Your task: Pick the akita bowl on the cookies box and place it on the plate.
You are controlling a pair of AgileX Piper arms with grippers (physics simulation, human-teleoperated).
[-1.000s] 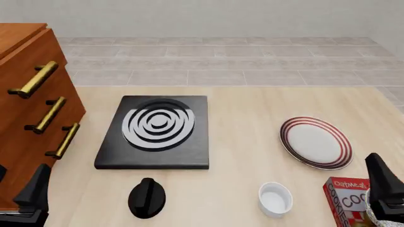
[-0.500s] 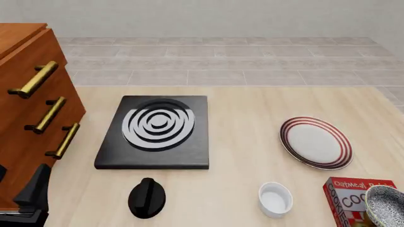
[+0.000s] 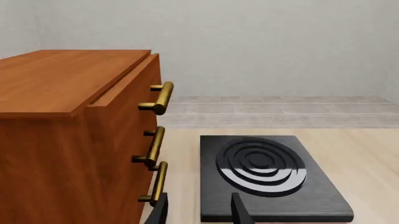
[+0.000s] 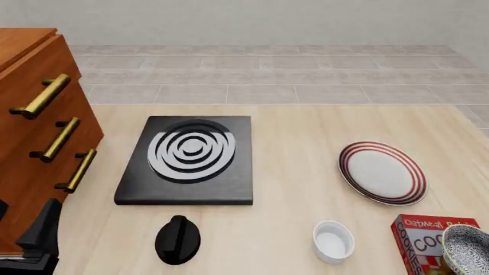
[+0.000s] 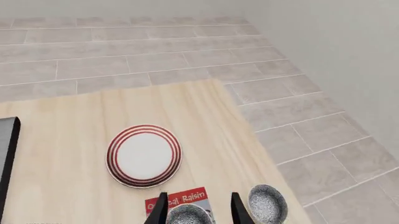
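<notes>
Right hand (image 5: 198,199): we see its two fingers (image 5: 160,211) standing apart in its own wrist view, with nothing clamped between them. It hangs above the box (image 5: 168,201), and the bowl (image 5: 187,216) shows in the gap between the fingers, lower down and untouched. In the front view the right hand does not appear.

We find the bowl (image 4: 468,250) at the lower right corner of the front view, resting on the right part of the box (image 4: 420,236), which lies flat on the bench (image 4: 298,143). The plate (image 4: 382,172) lies above the box in the frame, at right of centre, apart from it and bare. The white ramekin (image 4: 334,241) stands just left of the box.

Through the right wrist camera we also see a second speckled bowl (image 5: 268,204), beside the box and near the bench edge.

Left hand (image 3: 198,201): its fingers are apart too and hold nothing. It sits at the lower left of the front view, by the wooden cabinet (image 4: 31,143). The black stove (image 4: 187,160) lies left of centre, with a black knob (image 4: 178,239) below it.
</notes>
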